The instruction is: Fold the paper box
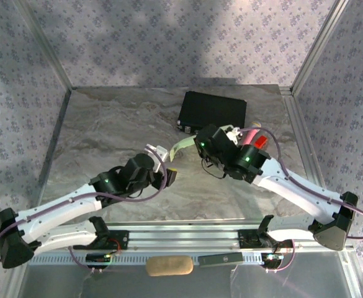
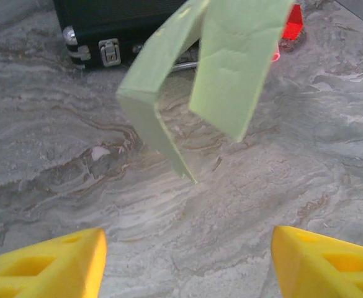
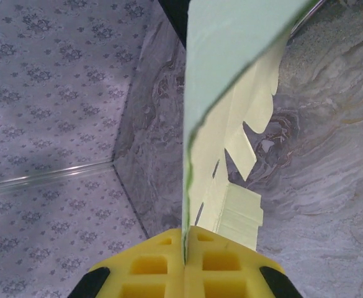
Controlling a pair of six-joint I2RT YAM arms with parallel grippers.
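The paper box (image 3: 231,87) is a pale yellow-green die-cut card sheet with flaps and tabs, held up off the table. My right gripper (image 3: 185,239) is shut on its edge, the yellow fingers (image 3: 150,264) pressed together with the sheet running straight up between them. From above, the card (image 1: 182,146) pokes out left of the right wrist. In the left wrist view the folded card (image 2: 212,74) hangs ahead and above. My left gripper (image 2: 187,261) is open below it, its yellow fingertips (image 2: 51,267) wide apart with only table between them.
A black case (image 1: 212,112) with metal latches lies at the back of the marble table (image 1: 107,124). A small red object (image 1: 259,140) sits near the right wrist. Patterned walls enclose the table on three sides. A tan oblong object (image 1: 168,266) rests on the front rail.
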